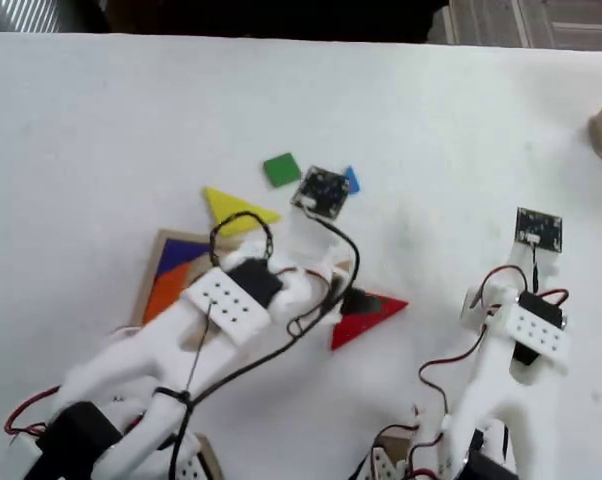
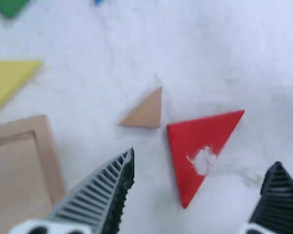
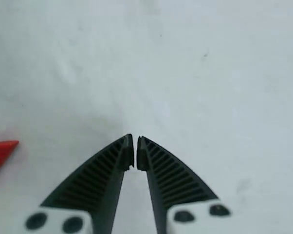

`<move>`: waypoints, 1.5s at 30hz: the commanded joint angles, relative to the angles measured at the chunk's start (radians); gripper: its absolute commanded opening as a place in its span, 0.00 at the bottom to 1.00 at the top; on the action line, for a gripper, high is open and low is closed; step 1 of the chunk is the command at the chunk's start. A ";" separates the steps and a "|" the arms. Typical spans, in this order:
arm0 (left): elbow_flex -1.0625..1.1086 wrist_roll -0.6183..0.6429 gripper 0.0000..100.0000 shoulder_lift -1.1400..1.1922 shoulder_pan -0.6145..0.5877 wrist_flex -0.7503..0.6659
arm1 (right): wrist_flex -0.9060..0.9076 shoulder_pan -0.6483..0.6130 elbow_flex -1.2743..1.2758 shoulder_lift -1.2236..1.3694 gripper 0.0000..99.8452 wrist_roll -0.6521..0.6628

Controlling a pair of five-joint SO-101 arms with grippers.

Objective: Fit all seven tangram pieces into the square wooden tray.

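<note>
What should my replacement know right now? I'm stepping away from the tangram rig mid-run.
Left gripper: open, jaws either side of the flat red triangle, not closed on it.
Right gripper: shut, empty, over the bare white table.
Done: orange piece and dark blue piece lie in the square wooden tray; the arm hides part of it.
Left: fit the red triangle, small tan triangle beside it, yellow triangle, green square and small blue piece.

Tray (image 2: 48,151): bare, matt wood. Red triangle (image 2: 205,134): smooth, matt, one white scuff. Tan triangle (image 2: 146,112): matt wood. Fingers (image 2: 110,187): ribbed black plastic. Table (image 2: 210,58): white, matt.
</note>
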 commanded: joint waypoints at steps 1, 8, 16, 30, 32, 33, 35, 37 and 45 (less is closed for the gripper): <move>-0.006 0.006 0.40 -0.007 -0.102 -0.075 | 0.070 -0.036 -0.020 -0.165 0.02 -0.018; 0.011 0.008 0.46 -0.008 -0.127 -0.075 | 0.209 -0.254 0.069 -0.501 0.02 0.031; 0.011 0.003 0.46 -0.008 -0.166 -0.078 | 0.214 -0.453 0.247 -0.915 0.14 0.112; 0.005 0.058 0.46 -0.007 -0.157 -0.247 | 0.140 -0.760 0.503 -1.244 0.31 -0.269; -0.009 0.084 0.46 -0.008 -0.130 -0.253 | 0.065 -0.791 0.537 -1.244 0.31 -0.321; -0.012 0.089 0.46 -0.008 -0.113 -0.245 | 0.019 -0.794 0.551 -1.244 0.31 -0.364; -0.012 0.091 0.46 -0.008 -0.085 -0.229 | -0.076 -0.788 0.578 -1.244 0.31 -0.459; -0.017 0.091 0.46 -0.008 -0.081 -0.224 | -0.150 -0.786 0.609 -1.244 0.31 -0.520; -0.017 0.089 0.46 -0.015 -0.074 -0.181 | -0.214 -0.736 0.632 -1.236 0.28 -0.414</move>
